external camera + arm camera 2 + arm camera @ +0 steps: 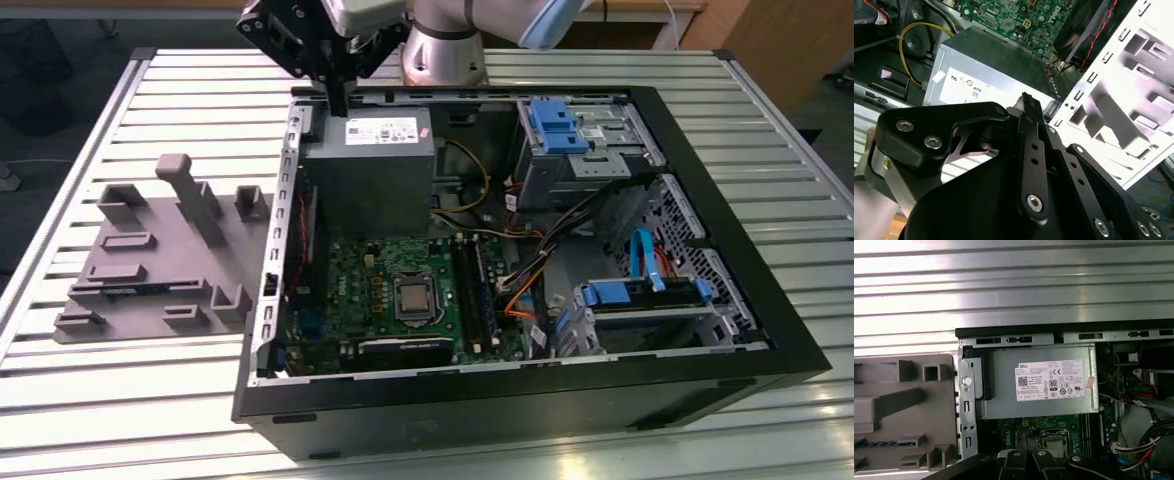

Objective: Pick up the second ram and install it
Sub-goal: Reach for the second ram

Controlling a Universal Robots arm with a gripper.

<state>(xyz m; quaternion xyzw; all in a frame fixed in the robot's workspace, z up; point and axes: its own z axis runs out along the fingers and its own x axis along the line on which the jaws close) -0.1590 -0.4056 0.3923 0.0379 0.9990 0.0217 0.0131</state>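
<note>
Gripper point(336, 103) over power supply point(367, 165) inside open computer case point(534, 400), jaws together and empty, second ram point(884, 443) lying in grey tray point(160, 255) on worktop point(134, 400)

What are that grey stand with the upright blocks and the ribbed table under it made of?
The grey tray looks like matte plastic, perhaps moulded or printed: it is an even dull grey with no shine. The table looks like bare metal, probably aluminium: silvery ribbed slats that throw bright glare.
</note>
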